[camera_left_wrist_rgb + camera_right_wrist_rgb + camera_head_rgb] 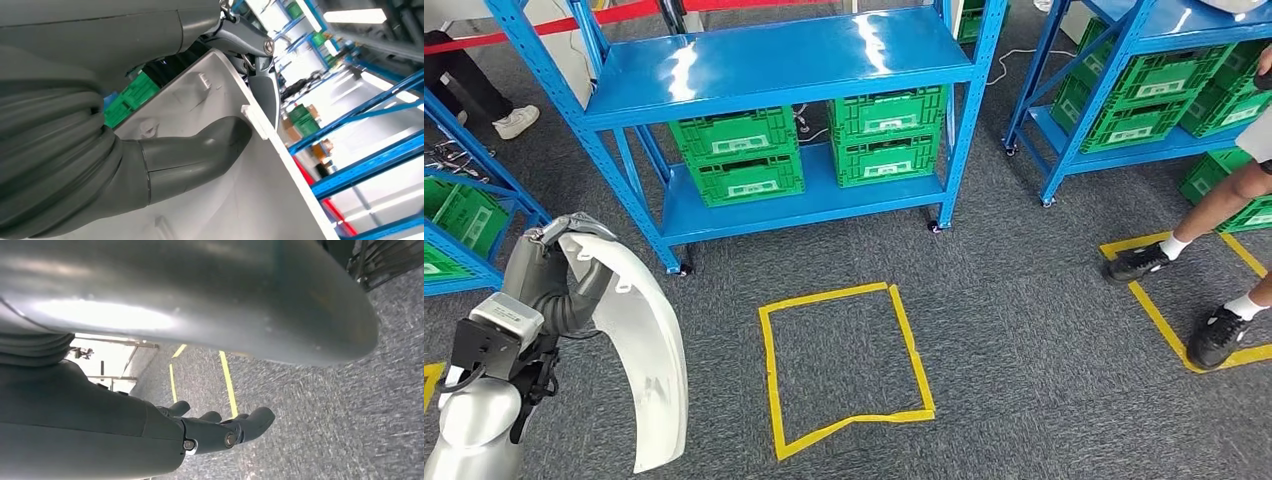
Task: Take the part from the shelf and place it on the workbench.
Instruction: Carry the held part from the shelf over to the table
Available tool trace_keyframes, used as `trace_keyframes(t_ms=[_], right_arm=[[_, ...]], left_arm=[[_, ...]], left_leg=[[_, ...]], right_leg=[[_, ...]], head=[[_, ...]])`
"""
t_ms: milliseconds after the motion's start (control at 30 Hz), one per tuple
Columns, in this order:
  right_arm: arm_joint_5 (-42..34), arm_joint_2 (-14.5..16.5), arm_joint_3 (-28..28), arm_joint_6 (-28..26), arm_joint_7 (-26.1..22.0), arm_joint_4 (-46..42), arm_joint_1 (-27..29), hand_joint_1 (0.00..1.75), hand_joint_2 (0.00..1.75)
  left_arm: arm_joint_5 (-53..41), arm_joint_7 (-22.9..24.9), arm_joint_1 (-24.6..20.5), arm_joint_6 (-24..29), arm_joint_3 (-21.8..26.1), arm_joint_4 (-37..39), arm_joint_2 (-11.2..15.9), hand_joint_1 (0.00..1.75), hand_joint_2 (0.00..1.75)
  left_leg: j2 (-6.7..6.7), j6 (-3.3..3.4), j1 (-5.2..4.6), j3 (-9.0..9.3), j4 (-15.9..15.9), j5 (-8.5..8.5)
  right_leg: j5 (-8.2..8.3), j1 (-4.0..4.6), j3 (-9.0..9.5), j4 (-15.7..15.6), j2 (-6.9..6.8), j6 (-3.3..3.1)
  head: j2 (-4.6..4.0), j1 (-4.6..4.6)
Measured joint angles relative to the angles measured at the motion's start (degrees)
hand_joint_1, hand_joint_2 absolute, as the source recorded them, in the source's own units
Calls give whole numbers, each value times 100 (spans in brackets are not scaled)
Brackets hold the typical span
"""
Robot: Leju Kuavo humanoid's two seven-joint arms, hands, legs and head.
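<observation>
The part is a long, curved white plastic shell. In the head view it hangs at the lower left, above the grey carpet. My left hand grips it near its upper end. In the left wrist view the thumb presses on the inner face of the part and the fingers wrap over its edge. The blue shelf stands ahead, its upper board bare. My right hand hangs over the carpet with its fingers stretched out and nothing in them.
Green crates fill the blue shelf's lower board. A yellow tape square marks the carpet in front. Another blue shelf with crates stands at right, where a person's feet are by a second tape mark. A third shelf is at left.
</observation>
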Motion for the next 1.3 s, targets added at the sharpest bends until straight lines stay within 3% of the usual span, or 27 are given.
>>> trace_keyframes(t_ms=[67, 100, 167, 233, 267, 300, 333, 400, 467, 500, 567, 600, 633, 733, 767, 800, 833, 867, 933, 1000, 1067, 1133, 1167, 1233, 1267, 1300], right_arm=[[-2, 0, 0, 5, -5, 0, 4, 0, 0], [-4, 1, 0, 11, -11, 0, 7, 0, 0], [-10, 4, 0, 26, 2, 0, 12, 0, 0], [-17, 5, 0, 34, 17, 0, 11, 0, 0], [-23, 3, 0, 34, 15, 0, 12, 0, 0], [-27, 2, 0, 34, 14, 0, 12, 0, 0], [-32, 2, 0, 36, 14, 0, 12, 0, 0], [-34, 2, 0, 45, 16, 0, 5, 0, 0], [-36, 2, 0, 60, 10, 0, -6, 0, 0], [-36, 3, 0, 64, 3, 0, -9, 0, 0], [-36, 5, 0, 70, -7, 0, -2, 0, 0], [-36, 8, 0, 72, -6, 0, -1, 0, 0], [-36, 10, 0, 74, -4, 0, -1, 0, 0], [-34, 13, 0, 76, -5, 0, -1, 0, 0], [-34, 13, 0, 77, -5, 0, 1, 0, 0], [-34, 13, 0, 79, -5, 0, 3, 0, 0], [-34, 13, 0, 82, -5, 0, 4, 0, 0], [-34, 13, 0, 86, -5, 0, 5, 0, 0], [-34, 15, 0, 97, -3, 0, 3, 0, 0], [-34, 18, 0, 109, -2, 0, 3, 0, 0], [-34, 19, 0, 125, -4, 0, 9, 0, 0], [-33, 19, 0, 150, -9, 0, 16, 0, 0], [-32, 20, 0, 162, -1, 0, 18, 0, 0], [-32, 20, 0, 181, 20, 0, 16, 0, 0], [-32, 18, 0, 186, 27, 0, 15, 0, 0], [-31, 14, 0, 195, 28, 0, 16, 0, 0]], left_arm=[[-6, 18, -27, 0, -4, -4, -14, 175, 175], [-10, 31, -40, 0, -6, -5, -26, 175, 175], [-27, 57, -56, 2, -10, -8, -62, 175, 175], [-51, 74, -59, 3, -11, -9, -98, 175, 175], [-63, 78, -56, 3, -13, -6, -116, 175, 175], [-69, 81, -55, 3, -14, -2, -132, 175, 175], [-79, 85, -58, 3, -15, 3, -145, 175, 175], [-98, 90, -68, 2, -18, 13, -167, 175, 175], [-111, 91, -86, 2, -23, 16, -178, 175, 175], [-115, 90, -95, 1, -27, 16, -182, 175, 175], [-123, 91, -103, 0, -36, 21, -189, 175, 175], [-126, 92, -104, 0, -39, 25, -191, 175, 175], [-127, 93, -105, 0, -43, 29, -191, 175, 175], [-126, 93, -104, 0, -48, 44, -187, 175, 175], [-126, 93, -100, 0, -48, 54, -186, 175, 175], [-126, 94, -94, 0, -48, 62, -185, 175, 175], [-126, 94, -91, 0, -48, 68, -184, 175, 175], [-126, 94, -89, 0, -48, 72, -184, 175, 175], [-126, 92, -92, 0, -48, 64, -180, 175, 175], [-126, 88, -96, 3, -46, 45, -172, 175, 175], [-126, 85, -92, 6, -45, 34, -159, 175, 175], [-126, 80, -92, 7, -46, 38, -153, 175, 175], [-126, 77, -92, 7, -46, 39, -153, 175, 175], [-126, 54, -86, 7, -45, 43, -152, 175, 175], [-127, 27, -81, 7, -45, 47, -148, 175, 175], [-132, -11, -76, 6, -45, 53, -141, 175, 175]], left_leg=[[5, 61, -10, -36, -82, 88], [16, 106, 3, -66, -112, 152], [39, 184, 37, -175, -153, 306], [45, 213, 34, -343, -134, 440], [49, 210, 35, -439, -115, 503], [52, 200, 38, -539, -86, 560], [54, 185, 45, -643, -46, 609], [55, 136, 59, -846, 69, 685], [55, 68, 53, -993, 189, 743], [56, 31, 46, -1028, 218, 777], [55, -40, 49, -1047, 206, 857], [49, -76, 58, -1072, 221, 824], [41, -112, 69, -1119, 316, 688], [25, -201, 93, -1361, 1212, -97], [24, -214, 96, -1401, 1538, -238], [23, -216, 97, -1380, 1731, -252], [22, -206, 97, -1259, 1722, -155], [21, -184, 94, -1045, 1521, -12], [15, -113, 73, -396, 691, 94], [8, -45, 34, 23, 61, -3], [4, 26, 11, 27, -81, 10], [19, 128, 27, -71, -115, 133], [26, 171, 42, -136, -128, 205], [28, 219, 43, -283, -121, 325], [26, 222, 39, -356, -113, 381], [25, 222, 36, -420, -106, 428]], right_leg=[[87, -19, -5, -45, 1, 75], [32, -18, -32, -17, 6, 107], [-397, -21, -169, 354, 18, 152], [-941, -26, -360, 1079, 21, 186], [-1046, -28, -406, 1387, 21, 202], [-1020, -30, -383, 1553, 20, 215], [-889, -34, -263, 1522, 19, 224], [-677, -47, 256, 911, 16, 235], [-759, -32, 719, 216, 27, 187], [-835, -19, 810, 42, 32, 146], [-795, -11, 769, -4, 26, 46], [-741, -17, 727, -11, 16, -6], [-679, -25, 673, -24, 3, -55], [-484, -34, 456, -32, -17, -120], [-415, -31, 374, -28, -18, -118], [-350, -28, 294, -22, -20, -111], [-285, -26, 216, -17, -21, -102], [-223, -24, 137, -14, -22, -91], [-114, -18, 31, -8, -19, -54], [-11, -19, -5, -25, -17, 8], [97, -24, -10, -72, -19, 91], [-19, -33, -68, 10, -7, 153], [-238, -32, -140, 197, 0, 173], [-811, -37, -341, 874, 6, 193], [-996, -37, -430, 1233, 6, 205], [-1047, -37, -482, 1511, 7, 214]], head=[[0, -9], [0, -10], [0, 3], [0, 13], [0, 14], [0, 14], [0, 14], [0, 15], [0, 14], [0, 12], [0, 16], [0, 15], [0, 13], [0, 0], [0, 0], [0, 0], [1, 0], [1, 0], [1, 0], [0, -5], [0, -23], [0, -31], [0, -27], [0, -17], [0, -15], [0, -15]])
